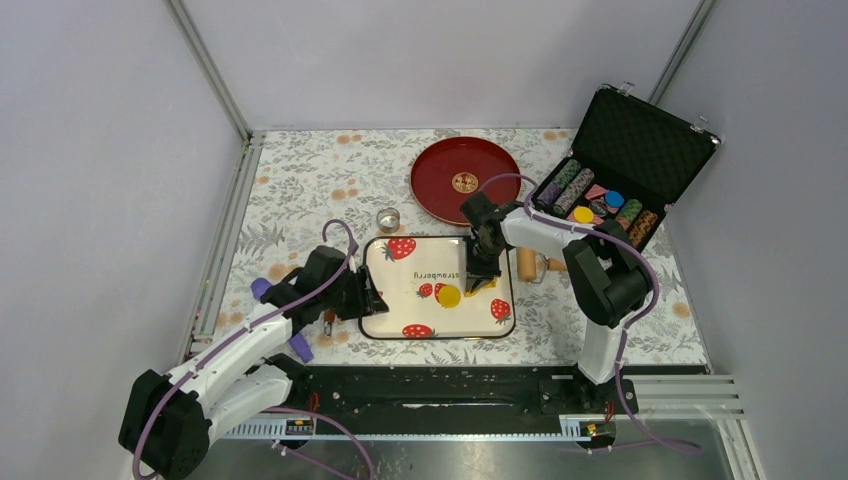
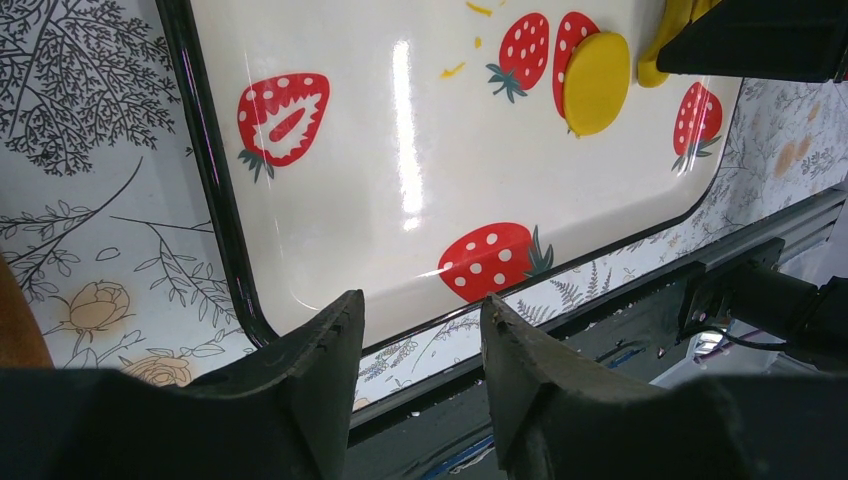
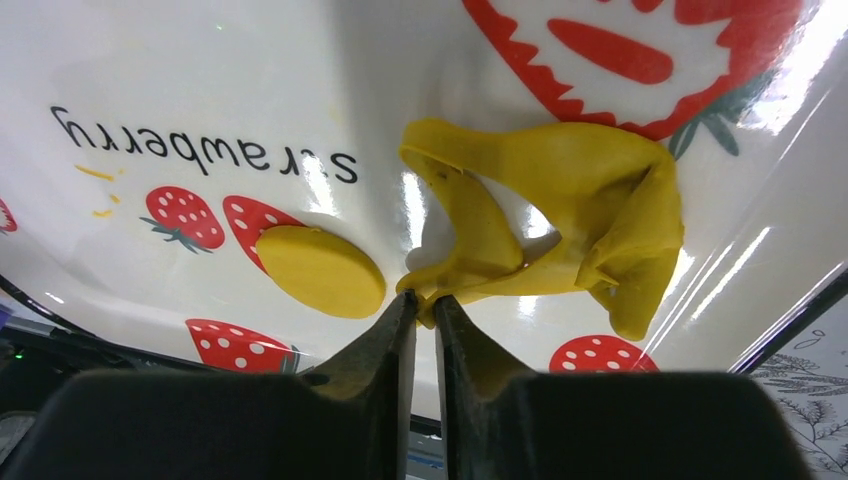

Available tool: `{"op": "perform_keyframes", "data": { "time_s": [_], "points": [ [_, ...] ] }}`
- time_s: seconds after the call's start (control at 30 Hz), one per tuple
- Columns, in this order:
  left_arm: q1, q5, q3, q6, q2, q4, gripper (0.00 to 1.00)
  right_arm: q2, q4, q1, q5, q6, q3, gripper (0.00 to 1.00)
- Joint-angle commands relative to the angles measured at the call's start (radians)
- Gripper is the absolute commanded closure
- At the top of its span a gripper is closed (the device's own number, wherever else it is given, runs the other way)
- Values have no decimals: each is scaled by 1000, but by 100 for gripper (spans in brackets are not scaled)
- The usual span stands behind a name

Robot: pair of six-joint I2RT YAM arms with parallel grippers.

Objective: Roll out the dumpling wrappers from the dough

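**One wrapper cut, the scrap in the grip**

The right fingers are clenched on a thin edge of the leftover dough. It is a ragged, folded yellow sheet, bunched just beyond their tips on the strawberry tray. One dumpling wrapper, a smooth round disc, lies flat just left of those fingertips, apart from the scrap. The left fingers are released and empty over the tray's near corner, with the wrapper well ahead of them.

Rolling and a first cut look done. The scrap likely needs gathering and rolling again. The rolling pin lies on the bench just right of the right fingers. The metal ring cutter stands beyond the left fingers. Only one wrapper shows, so most of the task seems left.
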Motion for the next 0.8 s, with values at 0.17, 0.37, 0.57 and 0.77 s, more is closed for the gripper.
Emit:
{"op": "perform_keyframes", "data": {
  "time_s": [0.17,0.37,0.57,0.77],
  "points": [
    [5,1,-4,10,-18,30,53,-54,-67,-20,48,-33,56,85],
    [5,1,-5,10,-19,31,53,-141,-147,-66,100,-71,113,85],
    [6,0,-6,11,-17,33,52,-190,-174,-108,114,-111,163,85],
    [5,2,-7,11,-16,33,52,-140,-176,-112,134,-149,179,83]
  ]
}}
